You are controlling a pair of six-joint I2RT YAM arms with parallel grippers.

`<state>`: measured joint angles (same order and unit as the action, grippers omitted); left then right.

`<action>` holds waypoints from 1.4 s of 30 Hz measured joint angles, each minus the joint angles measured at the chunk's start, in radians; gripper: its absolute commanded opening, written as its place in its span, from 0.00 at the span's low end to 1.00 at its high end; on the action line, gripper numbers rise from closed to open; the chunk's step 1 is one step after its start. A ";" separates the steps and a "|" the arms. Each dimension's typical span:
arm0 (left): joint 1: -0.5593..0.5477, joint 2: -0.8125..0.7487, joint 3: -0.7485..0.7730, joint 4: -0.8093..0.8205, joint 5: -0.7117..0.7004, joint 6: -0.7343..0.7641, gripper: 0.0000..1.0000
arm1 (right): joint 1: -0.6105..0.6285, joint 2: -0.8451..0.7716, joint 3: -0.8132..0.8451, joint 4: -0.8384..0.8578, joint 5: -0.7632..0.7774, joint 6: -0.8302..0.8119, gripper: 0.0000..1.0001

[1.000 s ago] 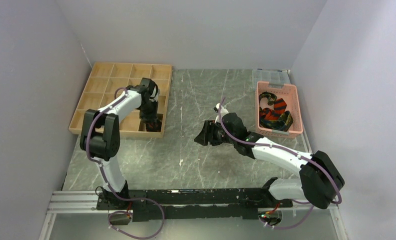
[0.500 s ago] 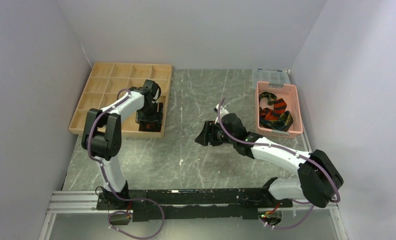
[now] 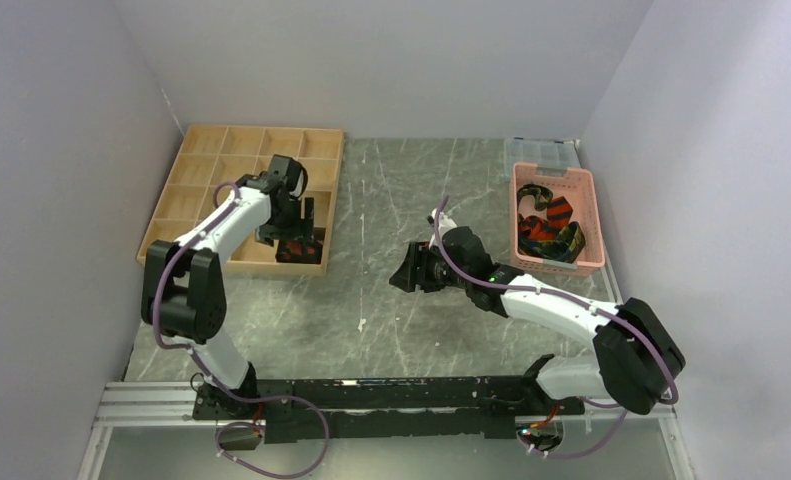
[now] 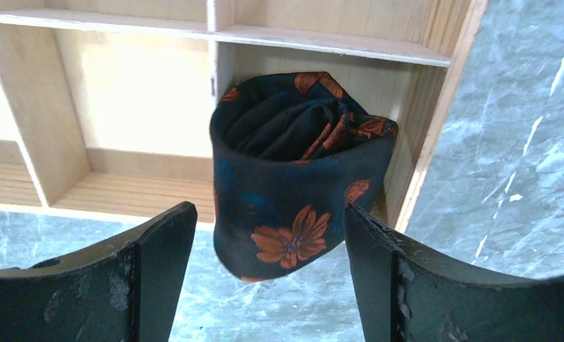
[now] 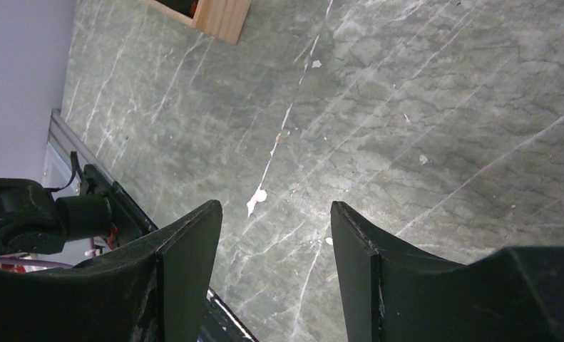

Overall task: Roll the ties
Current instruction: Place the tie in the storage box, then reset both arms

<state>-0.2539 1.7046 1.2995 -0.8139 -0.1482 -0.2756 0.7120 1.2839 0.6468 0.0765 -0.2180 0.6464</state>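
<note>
A rolled tie (image 4: 300,178), black with orange flowers, stands on end at the near right corner compartment of the wooden tray (image 4: 122,107); its lower part hides the tray's near wall. My left gripper (image 4: 268,210) is open around it, with a clear gap on the left side and the right finger (image 4: 378,271) close beside the cloth. From above, the left gripper (image 3: 287,230) hangs over the rolled tie (image 3: 299,249). Several more ties (image 3: 549,225) lie bundled in the pink basket (image 3: 596,240). My right gripper (image 3: 408,270) stays open and empty over mid-table.
The wooden tray (image 3: 211,165) of square compartments lies at the back left. A clear plastic box (image 3: 541,152) sits behind the pink basket. Grey walls close in on three sides. The right gripper (image 5: 275,206) looks down on bare marbled tabletop (image 5: 421,92).
The left gripper has opened off the rolled tie and lifted slightly, and its arm has swung leftward. The tie stays in the corner compartment. The right arm has not moved.
</note>
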 measured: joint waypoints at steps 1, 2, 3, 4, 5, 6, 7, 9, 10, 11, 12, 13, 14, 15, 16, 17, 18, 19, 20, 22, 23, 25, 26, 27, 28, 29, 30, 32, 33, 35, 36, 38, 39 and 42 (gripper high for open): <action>0.003 -0.012 0.000 0.000 -0.001 0.000 0.81 | 0.000 0.001 0.000 0.000 0.000 0.000 0.62; 0.005 -0.027 -0.001 0.000 -0.003 0.000 0.81 | 0.000 0.002 0.000 0.000 0.000 0.000 0.62; 0.010 -0.041 -0.004 0.001 -0.003 0.000 0.81 | 0.000 0.003 0.000 0.000 0.000 0.000 0.62; 0.027 -0.079 -0.021 0.002 -0.002 0.000 0.78 | 0.000 0.004 0.000 0.000 0.000 0.000 0.62; 0.028 -0.080 -0.021 0.002 -0.002 0.000 0.77 | 0.000 0.006 0.000 0.000 0.000 0.000 0.62; 0.039 -0.092 -0.030 0.007 0.005 -0.002 0.75 | 0.000 0.006 0.000 0.000 0.000 0.000 0.62; 0.051 -0.106 -0.045 0.017 0.021 -0.003 0.73 | 0.000 0.006 0.000 0.000 0.000 0.000 0.62; 0.084 -0.136 -0.083 0.028 0.049 -0.007 0.64 | 0.000 0.006 0.000 0.000 0.000 0.000 0.62; 0.100 -0.145 -0.097 0.032 0.060 -0.008 0.61 | 0.000 0.007 0.000 0.000 0.000 0.000 0.62; 0.117 -0.152 -0.113 0.036 0.076 -0.010 0.60 | 0.000 0.007 0.000 0.000 0.000 0.000 0.62; 0.131 -0.154 -0.126 0.042 0.090 -0.013 0.60 | 0.000 0.008 0.000 0.001 0.000 0.000 0.62; 0.145 -0.154 -0.137 0.049 0.106 -0.014 0.60 | 0.000 0.008 0.000 0.001 0.000 0.000 0.62; 0.154 -0.153 -0.147 0.055 0.120 -0.015 0.59 | 0.000 0.011 0.000 0.001 0.000 0.000 0.62; 0.160 -0.151 -0.157 0.061 0.139 -0.017 0.58 | 0.000 0.012 0.000 0.001 0.000 0.000 0.62; 0.162 -0.150 -0.162 0.067 0.154 -0.018 0.57 | 0.000 0.013 0.000 0.001 0.000 0.000 0.62; 0.163 -0.148 -0.165 0.072 0.173 -0.018 0.55 | 0.000 0.014 0.000 0.001 0.000 0.000 0.62; 0.163 -0.145 -0.165 0.079 0.192 -0.019 0.54 | 0.000 0.015 0.000 0.002 0.000 0.000 0.62; 0.162 -0.141 -0.165 0.087 0.209 -0.020 0.54 | 0.000 0.017 0.000 0.004 0.000 0.000 0.62; 0.162 -0.136 -0.165 0.097 0.224 -0.021 0.54 | 0.000 0.019 0.000 0.006 0.000 0.000 0.62; 0.162 -0.123 -0.165 0.114 0.264 -0.026 0.53 | 0.000 0.024 0.000 0.008 0.000 0.000 0.62; 0.162 -0.120 -0.165 0.121 0.276 -0.028 0.53 | 0.000 0.026 0.000 0.008 0.000 0.000 0.62; 0.162 -0.112 -0.165 0.133 0.305 -0.034 0.50 | 0.000 0.032 0.000 0.008 0.000 0.000 0.62; 0.162 -0.109 -0.165 0.139 0.315 -0.035 0.50 | 0.000 0.033 0.000 0.008 0.000 0.000 0.62; 0.162 -0.103 -0.165 0.145 0.325 -0.036 0.49 | 0.000 0.035 0.000 0.008 0.000 0.000 0.62; 0.162 -0.100 -0.165 0.148 0.331 -0.037 0.49 | 0.000 0.037 0.000 0.008 0.000 0.000 0.62; 0.162 -0.094 -0.165 0.152 0.337 -0.037 0.49 | 0.000 0.039 0.000 0.008 -0.001 0.000 0.62; 0.162 -0.089 -0.165 0.156 0.342 -0.037 0.49 | 0.000 0.039 0.000 0.008 0.000 0.000 0.62; 0.162 -0.082 -0.165 0.160 0.347 -0.037 0.49 | 0.000 0.039 0.000 0.009 0.000 0.000 0.62; 0.162 -0.080 -0.165 0.161 0.351 -0.037 0.49 | 0.000 0.039 0.000 0.010 -0.001 0.000 0.62; 0.162 -0.076 -0.165 0.164 0.356 -0.037 0.51 | 0.000 0.039 0.000 0.013 0.000 0.000 0.62; 0.162 -0.071 -0.165 0.166 0.359 -0.037 0.53 | 0.000 0.039 0.000 0.014 -0.001 0.000 0.62; 0.162 -0.066 -0.165 0.167 0.361 -0.037 0.60 | 0.000 0.039 0.000 0.015 0.000 0.000 0.62; 0.162 -0.065 -0.165 0.167 0.361 -0.038 0.65 | 0.000 0.039 0.000 0.015 0.000 0.000 0.62; 0.162 -0.072 -0.165 0.166 0.355 -0.042 0.74 | 0.000 0.038 0.000 0.014 0.000 0.000 0.62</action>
<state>-0.0917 1.6325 1.1343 -0.6479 0.2066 -0.3176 0.7120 1.3220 0.6468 0.0910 -0.2180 0.6464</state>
